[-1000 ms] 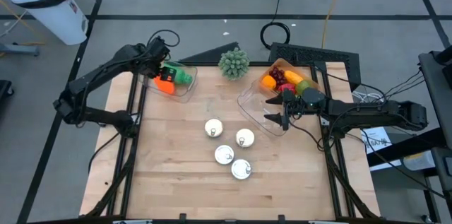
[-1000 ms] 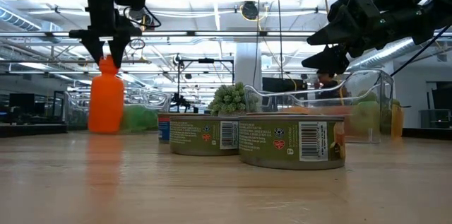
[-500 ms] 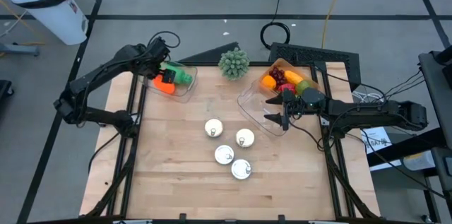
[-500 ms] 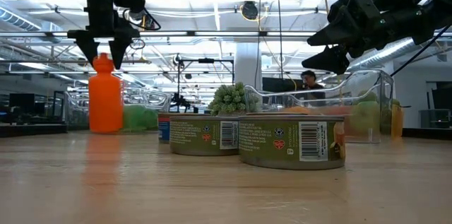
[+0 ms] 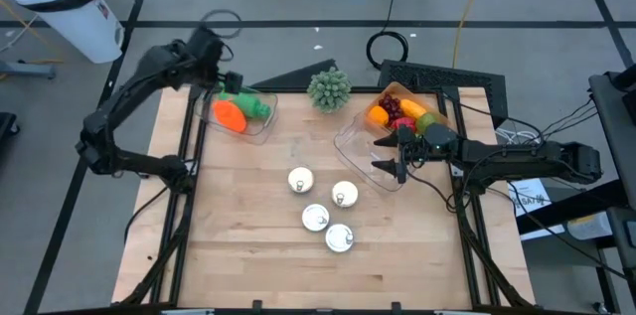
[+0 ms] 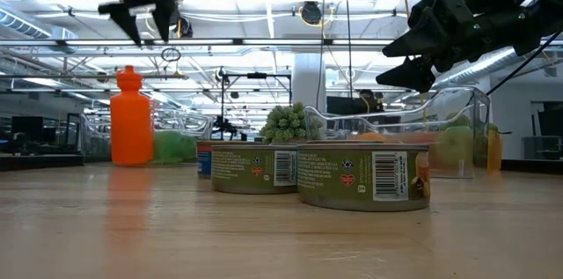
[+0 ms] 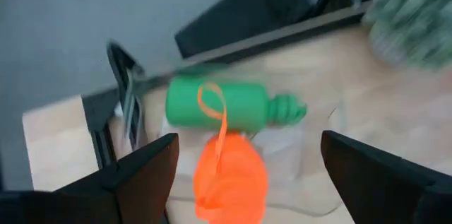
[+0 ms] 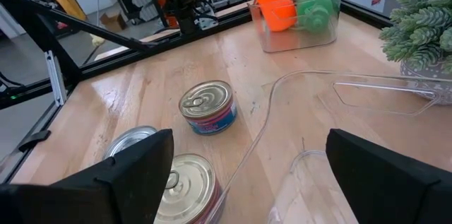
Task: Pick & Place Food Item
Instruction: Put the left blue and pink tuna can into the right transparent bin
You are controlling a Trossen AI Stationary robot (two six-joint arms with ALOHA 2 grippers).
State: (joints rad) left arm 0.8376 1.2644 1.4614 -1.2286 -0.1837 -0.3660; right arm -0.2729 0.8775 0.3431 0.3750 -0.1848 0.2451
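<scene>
Left gripper (image 5: 212,52) released, jaws spread, raised above the table's far-left corner over the clear bin (image 5: 260,128) holding orange bottle (image 5: 230,114) and green bottle (image 5: 254,107); right gripper (image 5: 386,168) open, empty, near right edge.

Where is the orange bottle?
The orange bottle stands in a clear box at the table's far left in the high view, next to a green bottle.

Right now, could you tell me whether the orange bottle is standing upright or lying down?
Upright: in the low view the orange bottle stands cap-up, inside the clear bin.
</scene>
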